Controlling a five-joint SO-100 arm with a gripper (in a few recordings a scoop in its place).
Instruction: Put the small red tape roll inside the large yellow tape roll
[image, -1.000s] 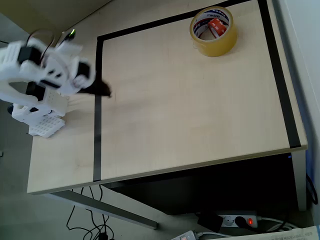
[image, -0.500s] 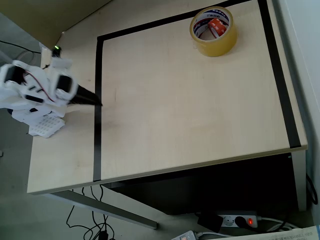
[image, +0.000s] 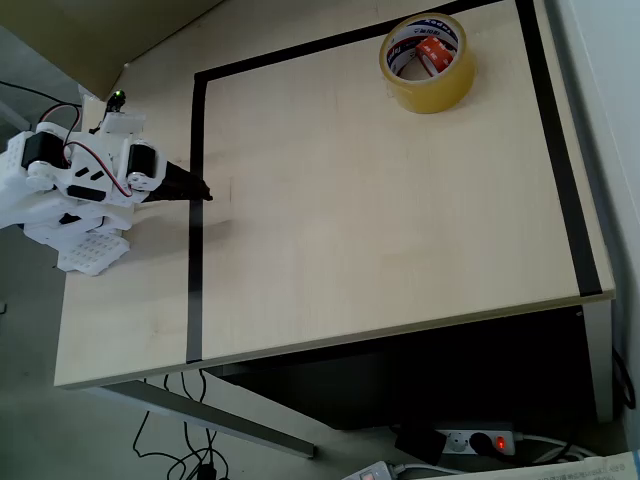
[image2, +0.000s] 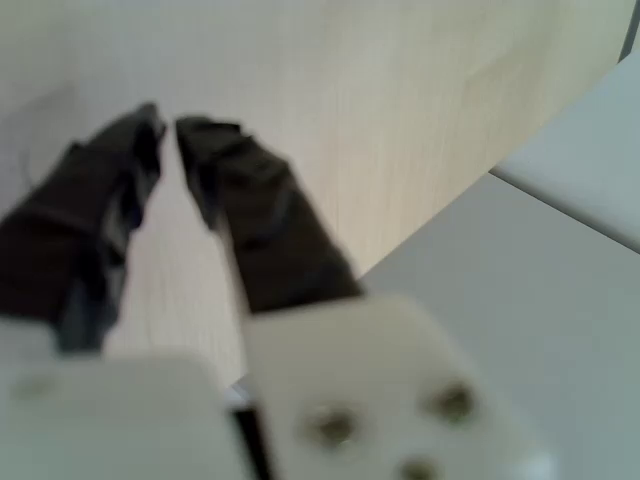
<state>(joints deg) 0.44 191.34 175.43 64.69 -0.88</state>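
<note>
One pale wooden table (image: 350, 200) fills your overhead view, with black tape lines (image: 195, 200) framing a work area; below it you see grey floor, cables and a power strip (image: 470, 440). At upper right, the small red tape roll (image: 434, 52) lies inside the large yellow tape roll (image: 427, 62), whose core print is unreadable. Your gripper (image: 200, 190), at left, is almost closed and holds nothing.

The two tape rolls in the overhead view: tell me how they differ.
The yellow tape roll is the larger ring, while the red tape roll is much smaller. The yellow roll is translucent tan; the red roll is solid red. The yellow roll surrounds the red roll, which sits tilted in its hole. Both sit at the table's far corner, away from the tool.
</note>
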